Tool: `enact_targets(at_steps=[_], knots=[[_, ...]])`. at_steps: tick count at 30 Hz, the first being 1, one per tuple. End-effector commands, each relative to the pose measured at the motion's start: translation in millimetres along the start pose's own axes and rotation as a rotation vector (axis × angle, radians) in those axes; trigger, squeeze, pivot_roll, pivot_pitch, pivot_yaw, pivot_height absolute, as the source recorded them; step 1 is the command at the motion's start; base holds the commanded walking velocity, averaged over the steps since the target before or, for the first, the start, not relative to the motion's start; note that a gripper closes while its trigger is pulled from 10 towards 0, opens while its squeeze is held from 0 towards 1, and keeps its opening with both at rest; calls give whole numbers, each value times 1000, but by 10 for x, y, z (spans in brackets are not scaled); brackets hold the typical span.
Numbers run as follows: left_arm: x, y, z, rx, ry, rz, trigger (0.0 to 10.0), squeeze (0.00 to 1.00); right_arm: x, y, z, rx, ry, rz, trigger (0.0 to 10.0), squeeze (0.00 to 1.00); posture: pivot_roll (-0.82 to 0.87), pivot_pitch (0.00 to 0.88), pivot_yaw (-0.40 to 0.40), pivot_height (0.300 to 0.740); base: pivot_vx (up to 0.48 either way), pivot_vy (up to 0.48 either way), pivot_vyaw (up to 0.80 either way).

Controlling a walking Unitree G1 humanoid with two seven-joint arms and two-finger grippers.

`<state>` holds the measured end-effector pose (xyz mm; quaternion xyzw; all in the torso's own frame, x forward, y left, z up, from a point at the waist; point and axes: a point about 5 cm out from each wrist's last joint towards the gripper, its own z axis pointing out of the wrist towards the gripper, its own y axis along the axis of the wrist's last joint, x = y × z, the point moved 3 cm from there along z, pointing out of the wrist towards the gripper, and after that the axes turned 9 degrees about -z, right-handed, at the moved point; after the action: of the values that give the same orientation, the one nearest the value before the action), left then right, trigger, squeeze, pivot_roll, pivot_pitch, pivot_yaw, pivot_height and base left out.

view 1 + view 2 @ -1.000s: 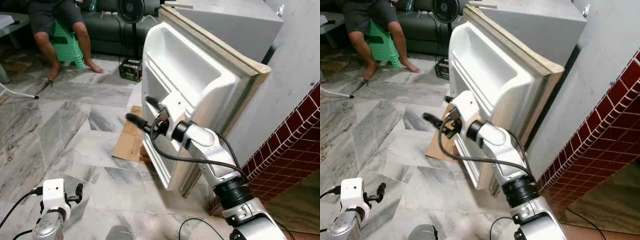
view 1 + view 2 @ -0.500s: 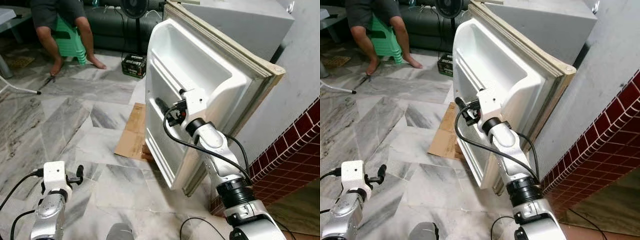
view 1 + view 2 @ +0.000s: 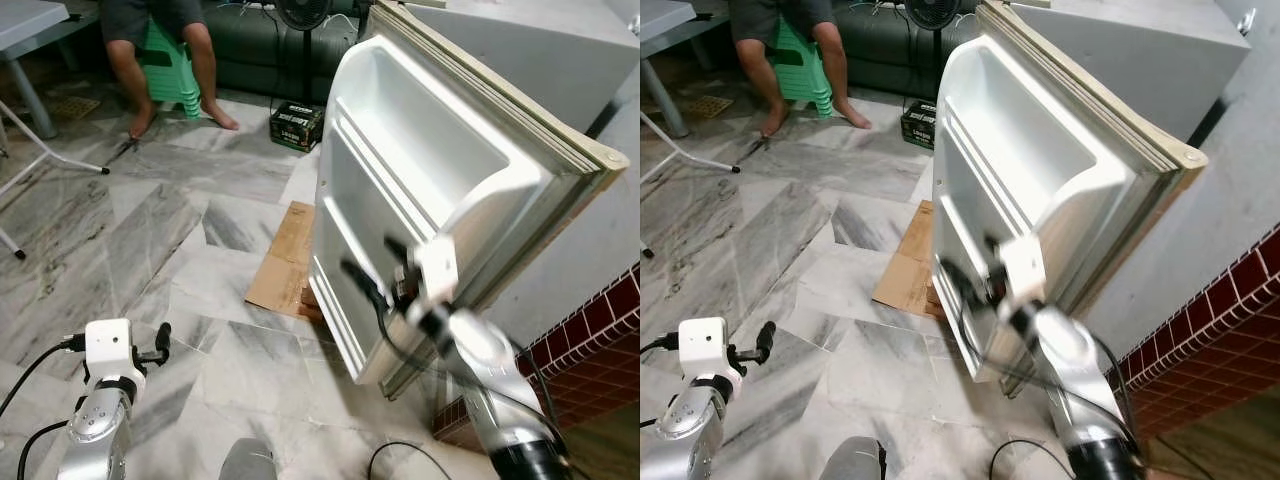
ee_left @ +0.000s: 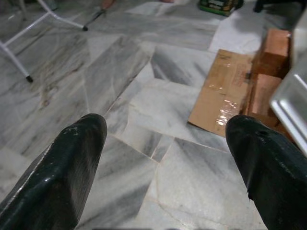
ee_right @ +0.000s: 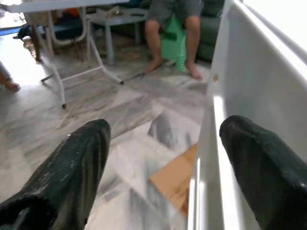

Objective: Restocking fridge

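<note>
standing swung open over the marble floor (image 3: 150,250), the fridge door (image 3: 420,190) is taken as the landmark for everything named here. its white inner liner, with moulded shelf recesses, is turned toward the room, and its gasket edge is seen along the top and the far side. the grey fridge cabinet (image 3: 520,50) is set behind the door, against a grey wall (image 3: 1230,200) with dark red tiles (image 3: 600,340) low down. the right gripper (image 3: 375,270) is shown motion-blurred just in front of the door's lower liner, its two black fingers (image 5: 72,167) held spread apart with nothing between them; from the wrist camera the white door panel is seen close beside one finger, and whether it is touched cannot be told. the left gripper (image 4: 163,158) is held low, well away from the door over bare floor, with its fingers likewise parted and empty. a flattened sheet of cardboard (image 3: 285,260) is laid on the floor at the foot of the door, and reddish bricks (image 4: 268,62) are seen next to it under the door's lower edge. a small dark box (image 3: 297,125) is placed on the floor beyond the door. further off, a person (image 3: 165,40) is seated on a green stool (image 3: 165,70) before a dark sofa (image 3: 260,45), beside a standing fan (image 3: 305,12). a white folding table's legs (image 5: 81,62) are shown far from the door.
</note>
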<state>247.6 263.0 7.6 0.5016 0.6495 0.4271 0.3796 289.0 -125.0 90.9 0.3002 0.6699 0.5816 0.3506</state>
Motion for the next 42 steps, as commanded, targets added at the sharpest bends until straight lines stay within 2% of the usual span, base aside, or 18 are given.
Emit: enact_targets(at_steps=[1, 2, 3, 5, 7, 13, 16, 17, 23, 26, 28, 29, 30, 32, 33, 37, 40, 42], knots=[[38, 35, -37, 0, -3, 9, 10000, 0, -97, -86, -194, 49, 16, 30, 10000, 0, 121, 104, 1, 740, 0, 0, 0], [38, 35, -37, 0, -3, 9, 10000, 0, -97, -86, -194, 49, 16, 30, 10000, 0, 121, 104, 1, 740, 0, 0, 0], [69, 28, -57, 8, 0, 15, 10000, 0, -106, -160, -293, 89, 25, 17, 10000, 0, 117, 103, 3, 740, 0, 0, 0], [90, 19, -73, 16, 1, 23, 10000, 0, -138, -236, -362, 128, 5, -9, 10000, 0, 114, 102, 6, 740, 0, 0, 0], [84, 25, -75, 20, -2, 28, 10000, 0, -221, -316, -417, 153, -42, -17, 10000, 0, 113, 100, 10, 740, 0, 0, 0], [46, 47, -62, 23, -15, 33, 10000, 0, -422, -410, -446, 206, -143, -34, 10000, 0, 115, 97, 21, 740, 0, 0, 0], [29, 46, -67, 33, -24, 44, 10000, 0, -694, -404, -352, 263, -324, -92, 10000, 0, 119, 99, 31, 740, 0, 0, 0], [25, 52, -65, 34, -28, 46, 10000, 0, -776, -318, -232, 244, -399, -61, 10000, 0, 119, 100, 34, 740, 0, 0, 0], [-6, 79, -35, 34, -31, 44, 10000, 0, -726, 158, 278, 80, -452, 64, 10000, 0, 128, 98, 33, 740, 0, 0, 0], [-31, 92, -27, 31, -33, 40, 10000, 0, -551, 466, 533, -23, -366, 146, 10000, 0, 130, 98, 26, 740, 0, 0, 0], [-30, 92, -28, 31, -30, 37, 10000, 0, -384, 675, 631, -83, -254, 181, 10000, 0, 131, 97, 20, 740, 0, 0, 0], [-30, 92, -28, 31, -30, 37, 10000, 0, -384, 675, 631, -83, -254, 181, 10000, 0, 131, 97, 20, 740, 0, 0, 0], [-16, 89, -32, 31, -25, 34, 10000, 0, -259, 811, 625, -131, -156, 194, 10000, 0, 129, 96, 19, 740, 0, 0, 0], [-9, 84, -33, 32, -22, 33, 10000, 0, -208, 865, 614, -149, -115, 194, 10000, 0, 124, 96, 17, 740, 0, 0, 0], [-1, 69, -35, 35, -19, 31, 10000, 0, -102, 960, 557, -188, -20, 215, 10000, 0, 120, 95, 16, 740, 0, 0, 0], [-9, 47, -33, 39, -18, 29, 10000, 0, 17, 1029, 448, -219, 101, 239, 10000, 0, 113, 92, 16, 740, 0, 0, 0], [-28, 38, -9, 42, -22, 22, 10000, 0, 153, 1130, 255, -248, 285, 284, 10000, 0, 108, 85, 16, 740, 0, 0, 0], [-31, 39, -4, 42, -23, 20, 10000, 0, 219, 1168, 177, -255, 364, 269, 10000, 0, 106, 83, 14, 740, 0, 0, 0]])
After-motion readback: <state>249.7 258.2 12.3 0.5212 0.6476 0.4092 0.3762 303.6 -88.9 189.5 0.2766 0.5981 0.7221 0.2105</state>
